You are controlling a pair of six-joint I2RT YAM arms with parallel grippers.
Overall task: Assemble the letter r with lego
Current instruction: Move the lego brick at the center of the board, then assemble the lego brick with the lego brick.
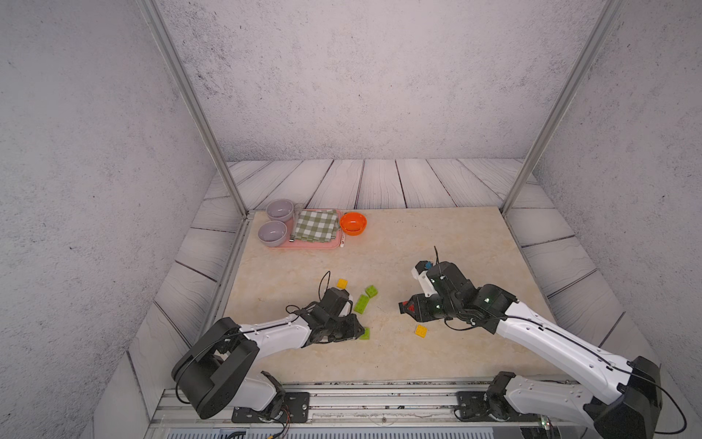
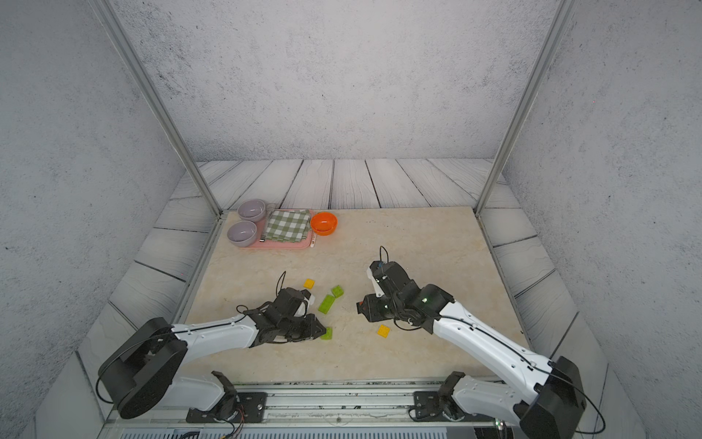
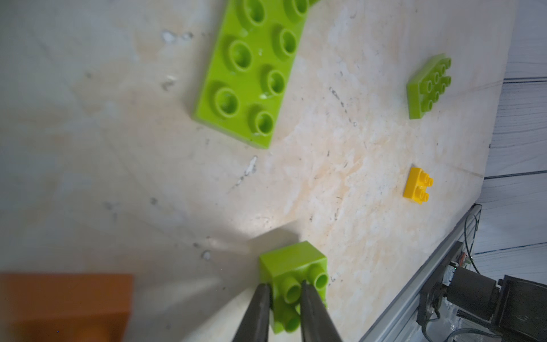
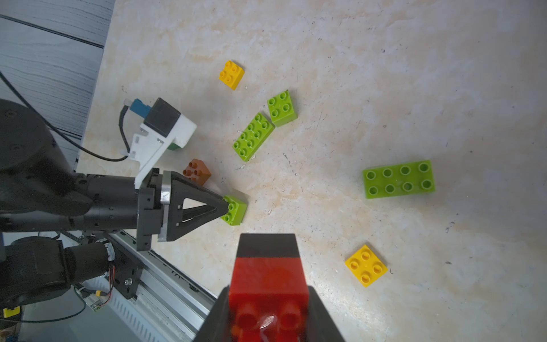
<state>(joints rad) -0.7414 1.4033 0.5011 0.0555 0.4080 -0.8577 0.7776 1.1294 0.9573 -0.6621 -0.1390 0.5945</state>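
Note:
My left gripper (image 3: 285,291) is shut on the studs of a small lime green lego brick (image 3: 293,260), low at the table; both top views show that brick (image 1: 366,333) (image 2: 327,333) at its tips. My right gripper (image 4: 268,314) is shut on a red brick (image 4: 268,275) with a black brick (image 4: 268,244) joined to its far end, held above the table (image 1: 405,305). Loose on the table lie a long lime brick (image 1: 361,304), a small lime one (image 1: 371,291), two yellow ones (image 1: 342,283) (image 1: 420,330), another long lime one (image 4: 399,179) and a brown-orange one (image 4: 196,171).
At the back left stands a pink tray (image 1: 304,245) with two grey bowls (image 1: 280,209) and a checked cloth (image 1: 317,225). An orange bowl (image 1: 353,223) sits beside it. A metal rail (image 1: 380,391) runs along the table's front edge.

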